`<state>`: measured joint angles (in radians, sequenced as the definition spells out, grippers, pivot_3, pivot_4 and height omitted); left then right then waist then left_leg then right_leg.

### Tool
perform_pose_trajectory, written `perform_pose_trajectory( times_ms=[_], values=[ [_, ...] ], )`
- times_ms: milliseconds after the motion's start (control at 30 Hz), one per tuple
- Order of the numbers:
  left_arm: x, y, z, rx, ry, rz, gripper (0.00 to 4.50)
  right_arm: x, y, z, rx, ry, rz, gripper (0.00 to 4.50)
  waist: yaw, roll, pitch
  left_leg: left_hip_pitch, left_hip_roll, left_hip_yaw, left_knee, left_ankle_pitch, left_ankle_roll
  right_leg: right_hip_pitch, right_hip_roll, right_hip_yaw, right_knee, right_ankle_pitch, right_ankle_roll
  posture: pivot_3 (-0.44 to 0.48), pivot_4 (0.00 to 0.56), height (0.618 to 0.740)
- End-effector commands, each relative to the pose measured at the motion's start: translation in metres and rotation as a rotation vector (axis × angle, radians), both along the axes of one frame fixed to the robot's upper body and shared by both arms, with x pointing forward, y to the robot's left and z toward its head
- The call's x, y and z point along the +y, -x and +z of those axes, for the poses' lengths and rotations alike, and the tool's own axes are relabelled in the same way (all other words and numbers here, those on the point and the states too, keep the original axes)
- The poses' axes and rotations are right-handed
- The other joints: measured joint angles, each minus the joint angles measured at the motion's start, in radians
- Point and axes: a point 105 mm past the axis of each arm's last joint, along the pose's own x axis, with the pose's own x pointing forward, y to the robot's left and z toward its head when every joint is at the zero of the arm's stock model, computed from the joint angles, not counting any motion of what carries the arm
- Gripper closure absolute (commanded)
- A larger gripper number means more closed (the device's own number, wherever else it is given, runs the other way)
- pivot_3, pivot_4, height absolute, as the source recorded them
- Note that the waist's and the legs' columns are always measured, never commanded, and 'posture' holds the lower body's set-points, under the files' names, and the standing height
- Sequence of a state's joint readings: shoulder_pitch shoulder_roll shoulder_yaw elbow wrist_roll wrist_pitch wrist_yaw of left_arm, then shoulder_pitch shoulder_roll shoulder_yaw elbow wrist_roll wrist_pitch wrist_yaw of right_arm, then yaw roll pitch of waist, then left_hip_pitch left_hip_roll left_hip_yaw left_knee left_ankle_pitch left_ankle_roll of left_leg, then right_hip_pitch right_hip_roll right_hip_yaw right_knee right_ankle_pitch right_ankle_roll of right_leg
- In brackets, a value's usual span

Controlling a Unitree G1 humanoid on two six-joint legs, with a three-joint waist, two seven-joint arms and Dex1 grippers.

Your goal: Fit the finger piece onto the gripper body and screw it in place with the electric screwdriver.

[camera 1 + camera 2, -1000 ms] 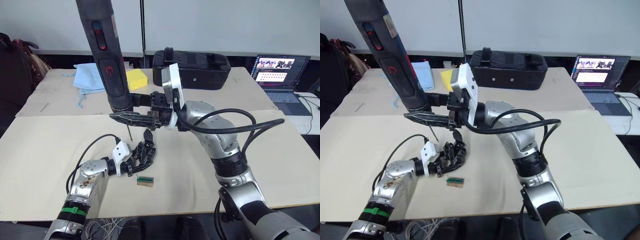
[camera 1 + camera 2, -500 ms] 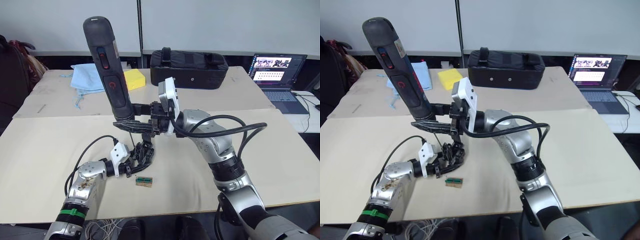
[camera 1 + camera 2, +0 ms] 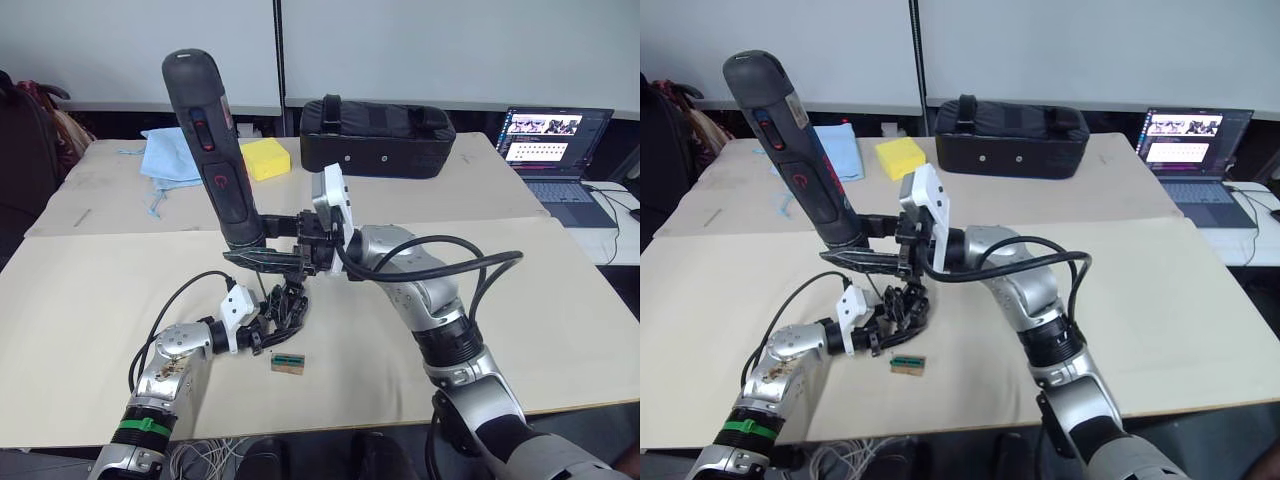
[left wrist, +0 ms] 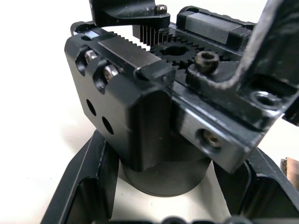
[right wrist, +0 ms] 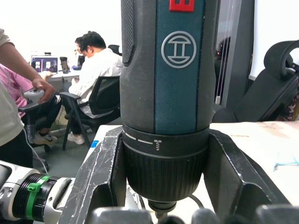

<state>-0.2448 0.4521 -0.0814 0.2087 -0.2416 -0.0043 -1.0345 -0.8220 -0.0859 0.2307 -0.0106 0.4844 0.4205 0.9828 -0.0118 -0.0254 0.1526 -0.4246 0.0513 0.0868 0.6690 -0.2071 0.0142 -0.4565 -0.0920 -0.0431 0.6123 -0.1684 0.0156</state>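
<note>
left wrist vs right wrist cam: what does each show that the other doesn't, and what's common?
Left wrist view: the gripper body close up between the left gripper's fingers, with its toothed racks, gear and screw heads.

Right wrist view: the electric screwdriver clamped upright between the right gripper's fingers, people seated at desks behind, and the left arm's wrist with its green band.

Shared: each shows its own gripper shut on a black task part over the light table.

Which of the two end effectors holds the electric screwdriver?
The right end effector holds the electric screwdriver upright; the left end effector grips the gripper body on the table.
</note>
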Motion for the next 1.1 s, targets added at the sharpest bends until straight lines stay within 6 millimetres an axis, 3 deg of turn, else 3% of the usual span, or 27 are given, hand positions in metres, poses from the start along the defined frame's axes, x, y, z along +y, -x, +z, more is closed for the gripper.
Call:
perform_pose_trajectory(
  times_ms=[33,1100],
  values=[
    [-0.002,0.011,-0.020,0.088,-0.017,-0.025,2.17,0.001,0.010,0.016,-0.066,-0.055,0.033,2.60,0.000,0.000,0.000,0.000,0.000,0.000,0.000,0.000,0.000,0.000,0.000,0.000,0.000,0.000,0.000,0.000,0.150,0.740],
    [-0.003,0.014,-0.021,0.102,-0.016,-0.030,2.17,0.011,0.009,-0.005,-0.020,0.053,0.022,2.60,-0.001,0.000,0.000,0.000,0.000,0.000,-0.001,0.000,0.000,0.000,0.000,0.000,0.000,0.000,0.000,0.000,0.150,0.740]
  ],
)
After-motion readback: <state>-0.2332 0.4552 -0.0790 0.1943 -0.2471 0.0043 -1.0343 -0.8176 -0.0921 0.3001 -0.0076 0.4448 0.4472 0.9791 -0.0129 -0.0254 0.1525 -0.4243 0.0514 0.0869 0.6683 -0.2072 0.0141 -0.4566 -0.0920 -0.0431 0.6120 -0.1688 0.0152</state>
